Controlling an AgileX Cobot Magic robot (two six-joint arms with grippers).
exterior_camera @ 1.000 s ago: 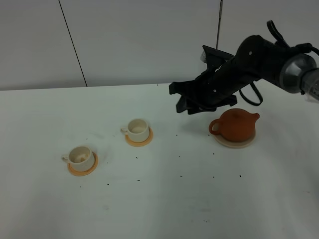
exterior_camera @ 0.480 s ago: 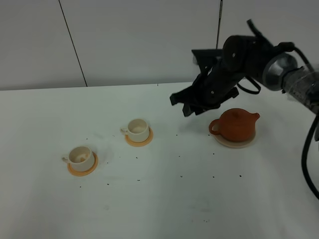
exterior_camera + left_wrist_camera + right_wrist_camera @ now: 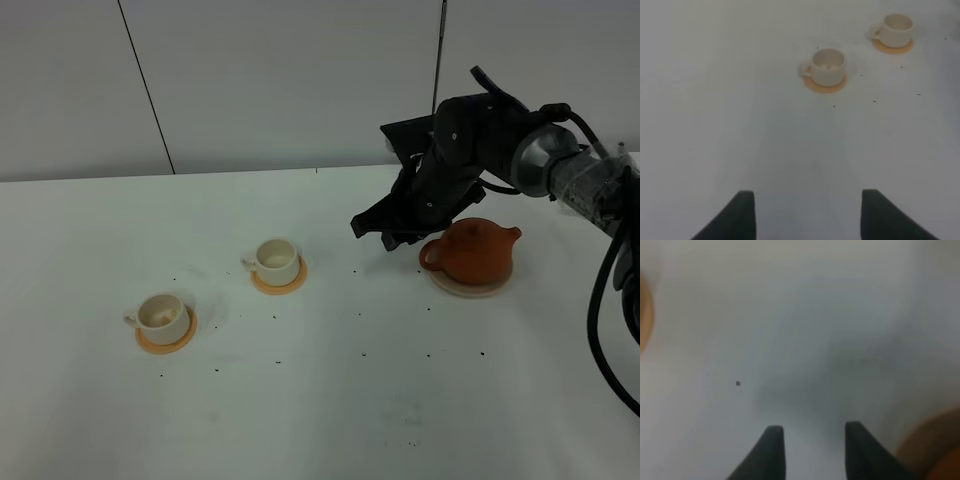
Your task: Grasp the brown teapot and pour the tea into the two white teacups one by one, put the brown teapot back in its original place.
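On flat round coaster [image 3: 466, 291]: squat reddish clay teapot [image 3: 474, 253].

desk [image 3: 300, 420]: white, plain | dark specks [image 3: 361, 314]: scattered over desk | wall [image 3: 280, 80]: pale panels behind, dark seams [image 3: 146, 88]

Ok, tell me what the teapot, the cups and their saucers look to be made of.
Brown teapot: likely unglazed clay; matte reddish-brown surface with no sharp highlights.
Two white teacups: probably glazed ceramic; smooth cream walls, though plastic cannot be ruled out.
Orange saucers: flat and dull; material unclear, perhaps wood or silicone.
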